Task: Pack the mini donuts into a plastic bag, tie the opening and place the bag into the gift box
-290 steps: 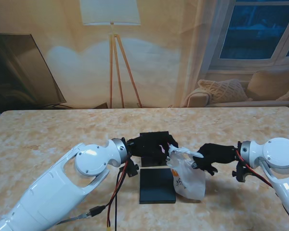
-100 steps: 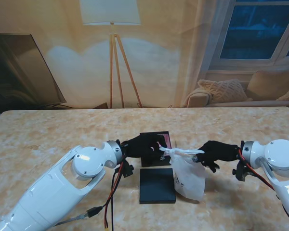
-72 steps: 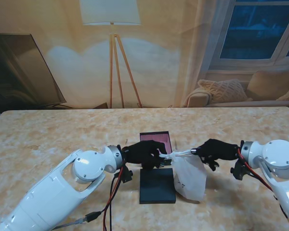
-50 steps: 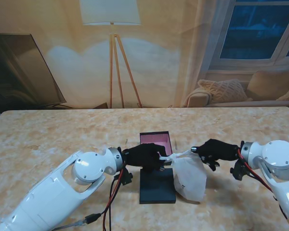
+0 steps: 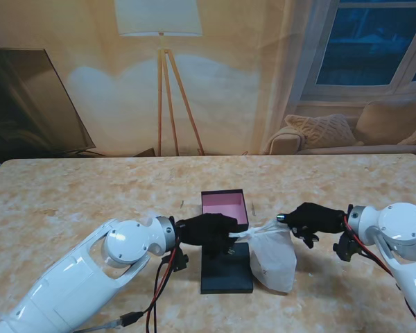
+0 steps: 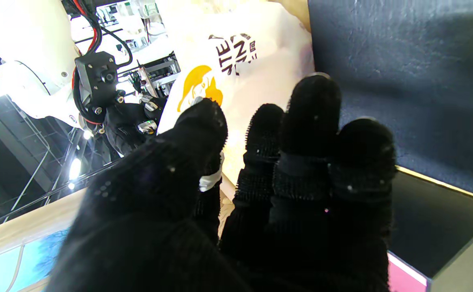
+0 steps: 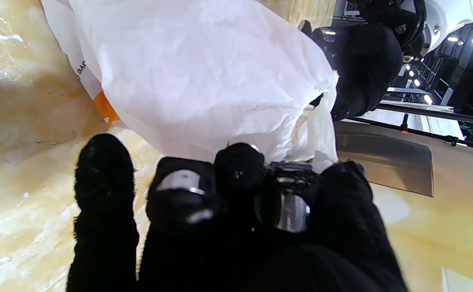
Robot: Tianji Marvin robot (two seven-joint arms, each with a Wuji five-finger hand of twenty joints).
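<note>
1. White crinkled plastic bag [image 5: 272, 260] with an orange logo and dark lettering stands on the marble-pattern table [image 5: 69, 201], just right of the flat black box lid [image 5: 226, 272]. Its neck is drawn into a thin horizontal strand between both hands.
2. Bag contents: not visible in any view, plastic is opaque.
3. Left hand [image 5: 206, 229], black-gloved, is clamped on the left end of the strand. In the left wrist view a bit of white plastic shows between thumb and index; the other fingers [image 6: 315, 121] are curled side by side and cover the pinch itself.
4. Right hand [image 5: 310, 218], black-gloved, is pinching the right end. In the right wrist view the fingertips [image 7: 240, 162] are closed at the bag's gathered top edge, exact contact hidden behind knuckles.
5. Knot: can't tell whether one exists, the strand is too thin in the stand view.
6. Open black gift box with pink lining [image 5: 224, 205] sits farther from me than the lid, behind the left hand; its near edge is covered by that hand.
7. Both white forearms are cut off by the frame, the left at the bottom left, the right at the right edge.
</note>
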